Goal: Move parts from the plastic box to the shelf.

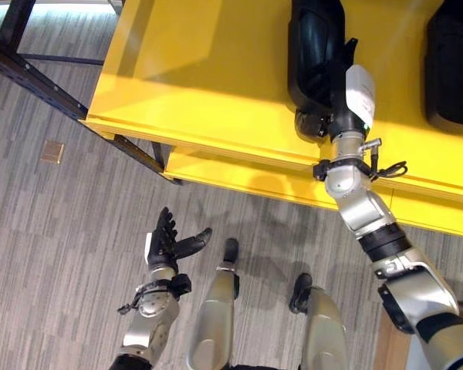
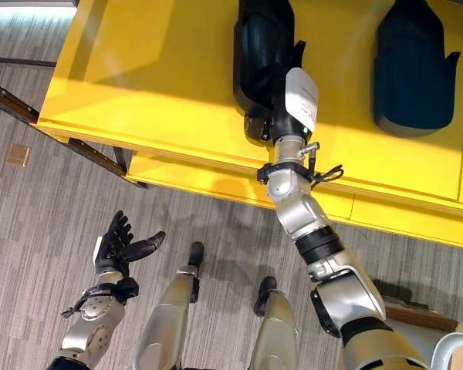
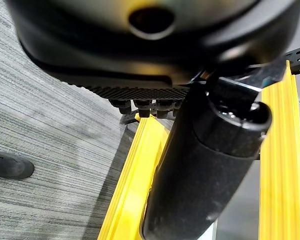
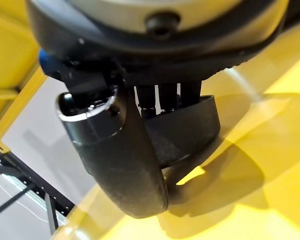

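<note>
Right hand (image 2: 287, 99) on yellow shelf (image 2: 162, 85), fingers curled round black part (image 2: 258, 50), second part (image 2: 413, 65) further to its right, left hand (image 1: 168, 243) low over floor (image 1: 69, 223), fingers relaxed, holding nothing.

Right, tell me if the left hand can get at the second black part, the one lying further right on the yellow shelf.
Probably not as things stand. The left hand hangs open low over the floor, while that black part lies far across the yellow shelf, beyond the right hand and the part it holds.

Grey striped carpet floor (image 1: 77, 231)
</note>
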Available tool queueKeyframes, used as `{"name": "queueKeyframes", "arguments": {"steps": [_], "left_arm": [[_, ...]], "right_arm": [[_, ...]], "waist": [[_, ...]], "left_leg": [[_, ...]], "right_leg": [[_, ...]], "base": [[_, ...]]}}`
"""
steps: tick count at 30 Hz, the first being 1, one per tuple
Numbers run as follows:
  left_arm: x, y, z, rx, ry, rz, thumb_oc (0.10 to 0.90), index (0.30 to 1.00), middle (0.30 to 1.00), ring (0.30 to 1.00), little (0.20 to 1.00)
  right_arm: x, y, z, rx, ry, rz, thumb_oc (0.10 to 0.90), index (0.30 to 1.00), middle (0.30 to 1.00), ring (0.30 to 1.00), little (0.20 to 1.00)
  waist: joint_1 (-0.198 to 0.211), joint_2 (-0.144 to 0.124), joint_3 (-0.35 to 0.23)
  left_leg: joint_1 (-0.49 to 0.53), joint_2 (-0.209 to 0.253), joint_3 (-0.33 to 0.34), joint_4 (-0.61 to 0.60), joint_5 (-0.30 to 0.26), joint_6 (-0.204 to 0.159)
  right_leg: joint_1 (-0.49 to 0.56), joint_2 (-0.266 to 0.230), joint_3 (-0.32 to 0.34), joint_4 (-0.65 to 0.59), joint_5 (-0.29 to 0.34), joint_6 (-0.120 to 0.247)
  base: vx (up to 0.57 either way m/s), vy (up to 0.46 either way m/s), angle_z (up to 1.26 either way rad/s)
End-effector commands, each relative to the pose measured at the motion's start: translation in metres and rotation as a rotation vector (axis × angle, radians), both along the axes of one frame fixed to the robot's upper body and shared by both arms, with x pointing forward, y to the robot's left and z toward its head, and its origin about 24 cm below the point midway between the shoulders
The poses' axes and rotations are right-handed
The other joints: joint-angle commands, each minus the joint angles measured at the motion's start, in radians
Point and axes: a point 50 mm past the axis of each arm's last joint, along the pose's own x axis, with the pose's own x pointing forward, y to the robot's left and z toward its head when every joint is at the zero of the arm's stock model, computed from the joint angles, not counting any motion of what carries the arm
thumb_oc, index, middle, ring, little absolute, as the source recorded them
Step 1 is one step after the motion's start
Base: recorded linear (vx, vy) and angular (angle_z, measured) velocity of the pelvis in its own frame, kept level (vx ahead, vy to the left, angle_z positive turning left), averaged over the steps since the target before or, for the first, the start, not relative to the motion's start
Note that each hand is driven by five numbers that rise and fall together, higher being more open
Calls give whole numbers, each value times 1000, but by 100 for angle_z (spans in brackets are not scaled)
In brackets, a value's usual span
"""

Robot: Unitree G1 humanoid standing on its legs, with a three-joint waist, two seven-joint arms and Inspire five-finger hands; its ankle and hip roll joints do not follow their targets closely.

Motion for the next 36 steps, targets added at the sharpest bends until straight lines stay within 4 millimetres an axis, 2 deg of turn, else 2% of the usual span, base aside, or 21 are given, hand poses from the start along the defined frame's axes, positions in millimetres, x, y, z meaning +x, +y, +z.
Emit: {"name": "queueKeyframes", "arguments": {"steps": [1, 15, 28, 36], "left_arm": [[2, 9, 37, 28, -184, 20, 900, 1000, 1000, 1000, 1000], [-3, 14, 35, 20, -166, 62, 900, 1000, 1000, 1000, 1000], [-4, 15, 36, 26, -162, 87, 900, 1000, 1000, 1000, 1000], [-2, 13, 40, 51, -182, 71, 900, 1000, 1000, 1000, 1000]], "right_arm": [[-21, 29, 44, 41, -182, 200, 900, 1000, 1000, 1000, 1000], [-66, 56, 61, 107, -340, 435, 900, 1000, 1000, 1000, 1000], [-104, 42, 80, 172, -575, 438, 900, 1000, 1000, 1000, 1000], [-136, 36, 108, 124, -853, 374, 900, 1000, 1000, 1000, 1000]], "waist": [[10, -29, -14], [-4, -58, -14], [-25, -78, -14], [-33, -76, -28]], "left_leg": [[24, 60, 8, 47, -69, -5], [31, 71, 14, 43, -67, -8], [50, 83, 18, 43, -67, -16], [73, 88, 21, 35, -66, -19]], "right_leg": [[107, -31, 54, -118, 92, 12], [110, -26, 50, -121, 95, 11], [116, -16, 58, -112, 88, 7], [131, -10, 65, -120, 90, 7]], "base": [[0, 0, 0], [0, 0, 0], [-2, -1, -1], [-8, -5, -7]]}}
